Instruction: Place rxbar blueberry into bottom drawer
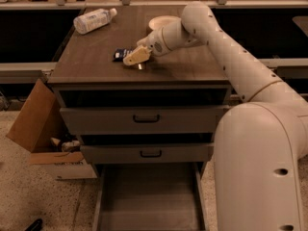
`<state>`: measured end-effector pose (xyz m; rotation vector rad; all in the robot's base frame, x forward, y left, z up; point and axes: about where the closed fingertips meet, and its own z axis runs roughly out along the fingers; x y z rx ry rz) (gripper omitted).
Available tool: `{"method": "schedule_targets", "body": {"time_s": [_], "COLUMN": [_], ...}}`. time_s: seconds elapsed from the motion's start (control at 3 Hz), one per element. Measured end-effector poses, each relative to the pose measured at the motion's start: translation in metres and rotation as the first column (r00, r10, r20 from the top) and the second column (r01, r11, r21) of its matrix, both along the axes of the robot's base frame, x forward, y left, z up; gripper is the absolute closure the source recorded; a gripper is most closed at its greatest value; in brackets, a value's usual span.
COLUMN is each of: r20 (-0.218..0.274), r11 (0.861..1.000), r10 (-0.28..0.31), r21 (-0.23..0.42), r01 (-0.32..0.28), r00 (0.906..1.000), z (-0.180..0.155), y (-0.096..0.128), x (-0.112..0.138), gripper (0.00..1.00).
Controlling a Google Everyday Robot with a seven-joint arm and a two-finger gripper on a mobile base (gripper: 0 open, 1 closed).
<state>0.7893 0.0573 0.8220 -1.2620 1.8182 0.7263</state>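
Now | pincer (134, 57) by rxbar blueberry (120, 54) | dark cabinet top (91, 57) | speckled floor (29, 203)

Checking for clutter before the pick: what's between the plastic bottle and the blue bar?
Nothing: the camera view shows bare cabinet top from bottle to rxbar blueberry. The gripper is down at the bar.

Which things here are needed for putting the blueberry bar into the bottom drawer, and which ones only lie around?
Belong to the job:
- rxbar blueberry, on the cabinet top
- bottom drawer, pulled out
- gripper, at the bar

Just lying about:
- clear bottle
- bowl
- cardboard box
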Motion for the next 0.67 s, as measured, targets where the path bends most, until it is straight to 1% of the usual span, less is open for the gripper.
{"method": "schedule_targets", "body": {"time_s": [0.33, 0.67], "r20": [-0.005, -0.005], "r11": [1.0, 1.0], "r10": [0.005, 0.005], "r21": [0.002, 0.002], "r01": [-0.005, -0.005], "r00": [1.0, 1.0], "z": [0.0009, 0.0032], "y": [0.001, 0.001], "x": [-0.0015, -0.0015], "gripper": [0.75, 0.97]}}
